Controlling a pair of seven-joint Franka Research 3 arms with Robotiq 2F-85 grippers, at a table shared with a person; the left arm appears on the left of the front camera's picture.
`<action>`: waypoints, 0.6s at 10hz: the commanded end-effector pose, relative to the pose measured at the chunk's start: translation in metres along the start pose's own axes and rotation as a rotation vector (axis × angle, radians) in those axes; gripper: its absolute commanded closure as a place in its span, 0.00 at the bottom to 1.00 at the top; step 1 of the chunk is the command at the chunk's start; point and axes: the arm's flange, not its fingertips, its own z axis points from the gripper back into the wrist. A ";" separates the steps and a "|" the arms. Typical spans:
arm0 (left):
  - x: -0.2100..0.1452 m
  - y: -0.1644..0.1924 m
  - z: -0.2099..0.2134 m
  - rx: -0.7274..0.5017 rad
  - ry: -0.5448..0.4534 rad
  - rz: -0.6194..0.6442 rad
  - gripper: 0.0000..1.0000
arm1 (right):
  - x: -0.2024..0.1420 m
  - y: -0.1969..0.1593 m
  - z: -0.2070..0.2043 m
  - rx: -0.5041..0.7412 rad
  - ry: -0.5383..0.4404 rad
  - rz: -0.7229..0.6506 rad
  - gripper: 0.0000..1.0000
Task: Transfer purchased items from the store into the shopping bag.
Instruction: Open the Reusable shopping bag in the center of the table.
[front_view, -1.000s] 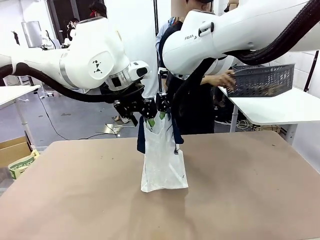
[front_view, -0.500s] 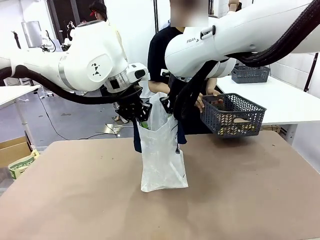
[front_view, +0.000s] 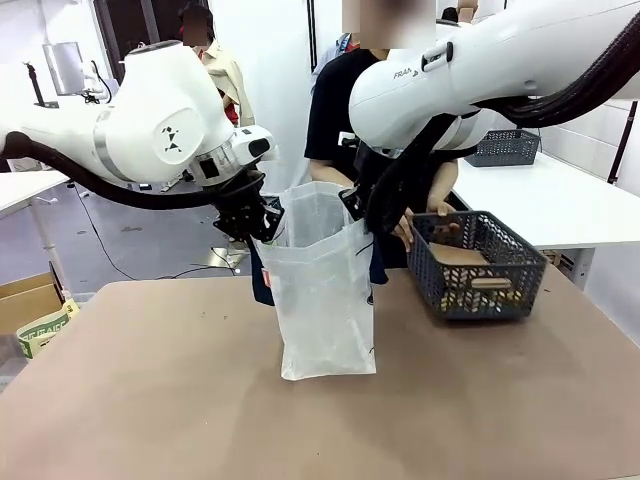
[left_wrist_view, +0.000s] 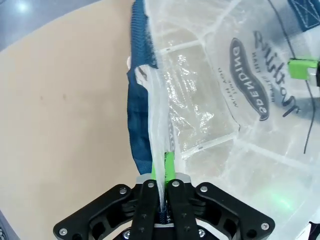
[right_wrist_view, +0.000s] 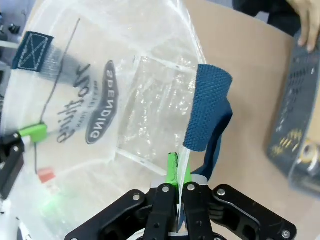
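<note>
Between my two arms, at the middle of the surface (front_view: 150, 380), the shopping bag (front_view: 325, 300) stands upright with its mouth pulled wide. My left fingers (left_wrist_view: 170, 165) are pinched tight on one side of the rim, thin plastic running up between the green pads beside a navy handle (left_wrist_view: 140, 100). My right fingers (right_wrist_view: 172, 170) are clamped the same way on the opposite side, next to the other navy handle (right_wrist_view: 207, 110).

A second ago both sets of fingers sat close together above the bag and were only partly closed, and the bag hung narrow and slack. Since then they have shut fully and drawn apart, so the top now forms a broad opening facing up.

The other change is the dark grey basket (front_view: 465, 290). A second ago the person held it up over the far white table; half a second ago it was in the air, on its way across. Now it is held up above the surface just beside the bag, on my right, with the person's hand (front_view: 404, 231) at its near corner. Tan boxes (front_view: 455, 255) lie inside it.

I judge the bag ready to receive: nothing has gone in yet, and my job is to hold the rim steady.
</note>
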 end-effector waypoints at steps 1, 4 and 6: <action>-0.009 0.016 0.009 0.014 -0.032 0.021 1.00 | -0.009 -0.010 0.005 -0.021 -0.002 0.045 1.00; -0.003 0.026 0.016 0.121 0.004 -0.060 1.00 | -0.009 -0.018 0.011 -0.079 -0.026 0.077 1.00; -0.003 0.027 0.014 0.173 0.033 -0.110 1.00 | -0.011 -0.019 0.012 -0.130 -0.019 0.151 1.00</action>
